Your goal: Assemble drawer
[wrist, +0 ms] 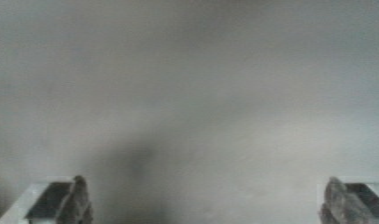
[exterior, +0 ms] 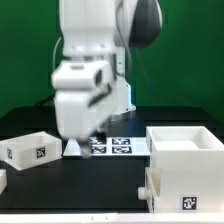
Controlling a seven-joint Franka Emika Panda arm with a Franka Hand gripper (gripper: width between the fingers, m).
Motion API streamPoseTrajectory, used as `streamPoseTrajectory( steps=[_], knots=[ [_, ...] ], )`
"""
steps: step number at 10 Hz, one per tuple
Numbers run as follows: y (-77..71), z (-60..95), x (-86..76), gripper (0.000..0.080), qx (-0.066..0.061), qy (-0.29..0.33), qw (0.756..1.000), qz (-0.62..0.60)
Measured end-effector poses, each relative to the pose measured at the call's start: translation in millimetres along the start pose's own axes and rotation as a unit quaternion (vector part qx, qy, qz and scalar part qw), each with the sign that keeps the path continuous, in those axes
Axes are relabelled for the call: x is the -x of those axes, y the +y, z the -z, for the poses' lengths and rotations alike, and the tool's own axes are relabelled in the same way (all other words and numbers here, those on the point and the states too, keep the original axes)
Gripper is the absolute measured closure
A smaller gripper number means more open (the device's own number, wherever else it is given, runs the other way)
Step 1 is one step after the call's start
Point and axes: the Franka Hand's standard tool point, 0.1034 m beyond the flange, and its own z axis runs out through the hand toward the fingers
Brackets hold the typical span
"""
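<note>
Gripper (exterior: 84,139): being held spread wide, nothing being grasped (fingers (wrist: 58,200) far apart in the wrist view).
Housing (exterior: 186,166): being carried by the bench (exterior: 100,190).
Box (exterior: 31,149): lying well apart.

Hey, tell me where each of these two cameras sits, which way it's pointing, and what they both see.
Exterior view: off the arm, above table height, facing the white robot arm, its claw down over the flat white marker board; white plastic drawer housing and small white open box beside it.
Wrist view: on the wrist, looking past two fingertips at a blurred grey surface.
Shared: only the claw, fingers apart.
</note>
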Motion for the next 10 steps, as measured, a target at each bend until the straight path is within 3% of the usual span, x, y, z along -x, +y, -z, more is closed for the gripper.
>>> streamPoseTrajectory(
  steps=[1, 2, 7, 10],
  knots=[
    [-13.6, 8.0, 3.5, 0.015, 0.022, 0.004, 0.999, -0.035],
    [-19.3, 6.1, 4.2, 0.015, 0.019, 0.003, 0.999, -0.033],
    [-18.1, 5.4, 6.2, 0.015, 0.019, 0.003, 0.999, -0.035],
    [-46.4, 24.2, 67.1, 0.015, 0.052, -0.004, 0.992, -0.115]
  ],
)
